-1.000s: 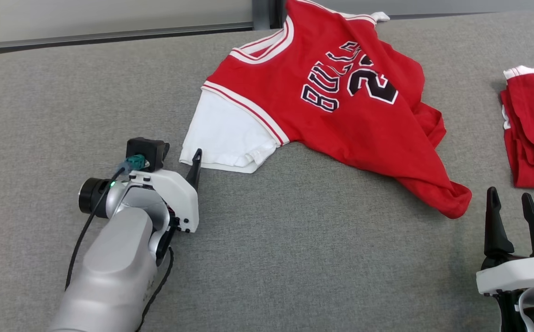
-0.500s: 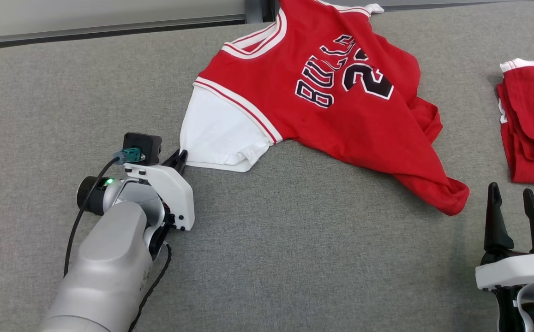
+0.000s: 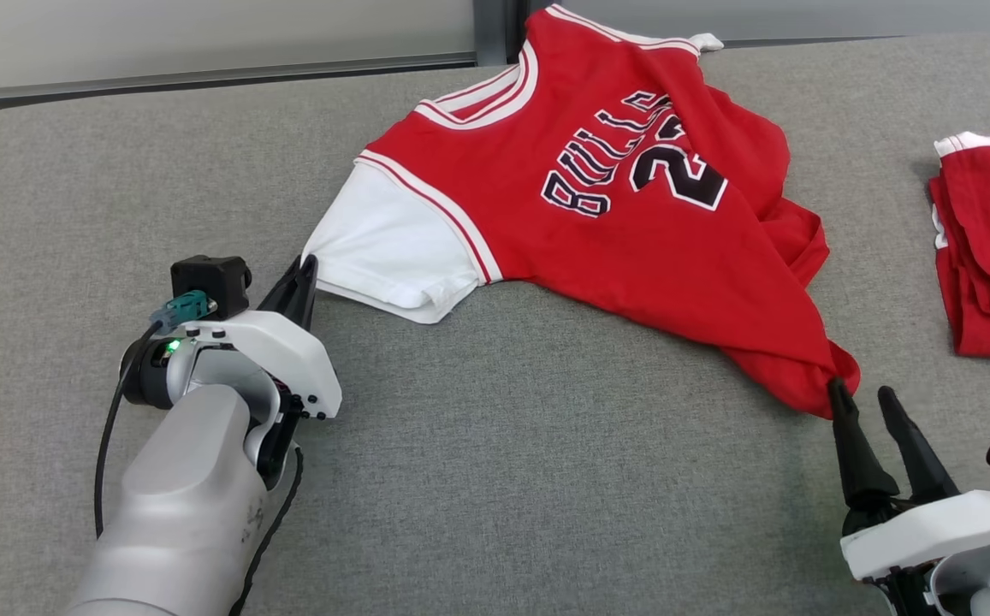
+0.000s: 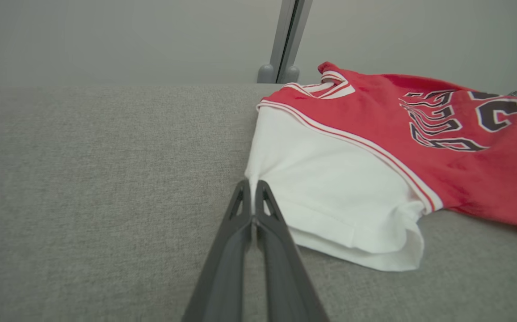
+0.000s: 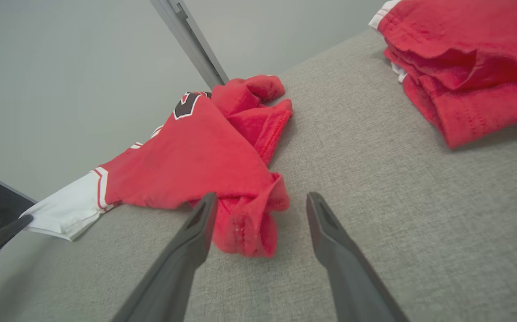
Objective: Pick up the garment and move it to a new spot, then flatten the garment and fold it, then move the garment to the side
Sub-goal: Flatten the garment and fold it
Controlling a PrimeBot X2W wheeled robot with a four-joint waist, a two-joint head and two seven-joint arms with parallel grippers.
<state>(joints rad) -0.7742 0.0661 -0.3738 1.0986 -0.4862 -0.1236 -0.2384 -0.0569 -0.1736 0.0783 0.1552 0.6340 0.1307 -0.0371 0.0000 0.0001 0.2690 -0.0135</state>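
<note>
**Near zone.** The left end effector [image 3: 301, 278] lies low on the bench [image 3: 503, 496] at the near left. Its 2 fingers are closed together on the corner of the white sleeve [image 3: 383, 248]. In the left wrist view a sliver of white cloth is seen pinched between the tips. The right end effector [image 3: 861, 392] is at the near right, jaws spread wide, with nothing held. In the right wrist view the bunched red hem corner [image 5: 247, 223] lies between its 2 fingers, close against 1 of them.

**Middle and far zone.** The garment [image 3: 631, 231], a red jersey, is spread across the middle of the bench. It is rumpled along its right side, and its collar [image 3: 495, 94] reaches the far edge. A separate red garment [image 3: 987, 248] lies well apart at the far right.

**Handling.** The garment is judged to be light, soft and limp, so sagging between hold points is to be expected. Hold is best taken at edges and corners, where the seams add thickness. The hem corner appears folded in several layers. All of them should be taken in the grip, or the cloth may slip out or unfold when lifted. With the sleeve and hem both held, the garment can be expected to lift stretched between the 2 points.
</note>
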